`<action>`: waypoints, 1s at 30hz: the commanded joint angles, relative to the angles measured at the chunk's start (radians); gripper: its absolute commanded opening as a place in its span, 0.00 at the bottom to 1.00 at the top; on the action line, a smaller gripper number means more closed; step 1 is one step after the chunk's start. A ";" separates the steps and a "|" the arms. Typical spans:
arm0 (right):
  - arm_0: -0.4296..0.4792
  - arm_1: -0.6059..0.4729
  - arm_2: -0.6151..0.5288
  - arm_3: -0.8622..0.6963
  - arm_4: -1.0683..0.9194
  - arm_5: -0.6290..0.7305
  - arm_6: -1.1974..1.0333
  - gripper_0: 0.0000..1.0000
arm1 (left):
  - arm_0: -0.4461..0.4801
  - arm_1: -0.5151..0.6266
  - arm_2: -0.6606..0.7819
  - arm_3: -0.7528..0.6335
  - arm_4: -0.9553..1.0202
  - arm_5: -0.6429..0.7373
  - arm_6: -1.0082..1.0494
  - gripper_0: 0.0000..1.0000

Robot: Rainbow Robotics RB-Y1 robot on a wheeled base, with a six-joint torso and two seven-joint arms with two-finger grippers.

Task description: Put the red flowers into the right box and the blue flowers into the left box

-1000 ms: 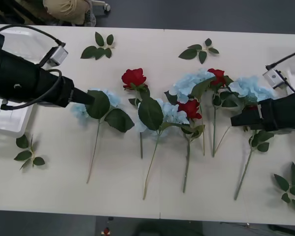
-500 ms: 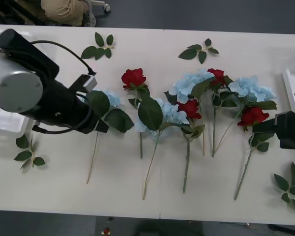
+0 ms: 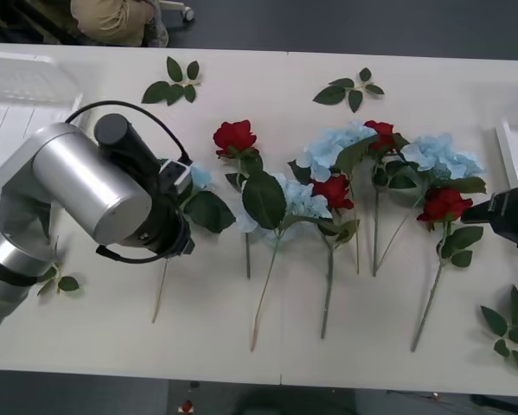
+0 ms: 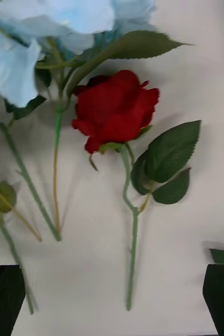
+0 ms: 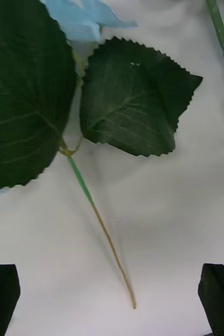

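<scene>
Grippers, two, both spread wide and carrying nothing.

Left gripper (image 5: 112, 302): your left wrist view has its black fingertips at the two lower corners, with the end of a stem between them. In the front view the left arm (image 3: 94, 194) fills the centre-left of the frame, bent over the leftmost blue flower (image 3: 198, 177). That flower's thin stem (image 5: 98, 220) runs down the middle of the wrist view, two large green leaves (image 5: 135, 100) above it.

Right gripper (image 4: 112, 299): fingertips at both lower corners, jaws apart. The rightmost red rose (image 4: 114, 110) lies ahead of it, stem (image 4: 132, 236) running down between the fingers but apart from them. In the front view this arm enters at the right edge, just beside the same rose (image 3: 443, 204).

Flowers, remainder: red flowers and blue flowers lie mixed across the middle of the table (image 3: 267, 346), none boxed.

Left box (image 3: 16, 112): translucent tray, upper left of the front view. Right box (image 3: 511, 156): a pale rim at the right edge.

Step in hand, by my reading: approach for the first picks, one stem per arm. Next you need each gripper lowered over its stem and closed on it, clear of neighbouring stems and leaves.
</scene>
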 commanded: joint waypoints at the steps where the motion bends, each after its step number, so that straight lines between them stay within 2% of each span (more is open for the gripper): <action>1: -0.003 -0.016 0.040 0.026 0.026 -0.053 -0.038 1.00 | -0.021 -0.034 -0.025 0.070 -0.012 -0.046 0.025 1.00; 8: -0.003 -0.018 0.082 0.101 0.055 -0.119 -0.020 1.00 | -0.021 -0.048 -0.065 0.168 -0.021 -0.116 0.007 1.00; 13: -0.003 -0.022 0.119 0.133 0.082 -0.142 -0.018 1.00 | -0.021 -0.047 -0.079 0.185 -0.037 -0.128 -0.004 1.00; 21: -0.003 -0.033 0.208 0.196 0.121 -0.231 -0.012 1.00 | -0.030 -0.047 -0.148 0.294 -0.035 -0.247 -0.016 1.00; 30: -0.003 -0.033 0.272 0.241 0.158 -0.297 -0.006 1.00 | -0.030 -0.047 -0.169 0.309 -0.037 -0.260 -0.028 1.00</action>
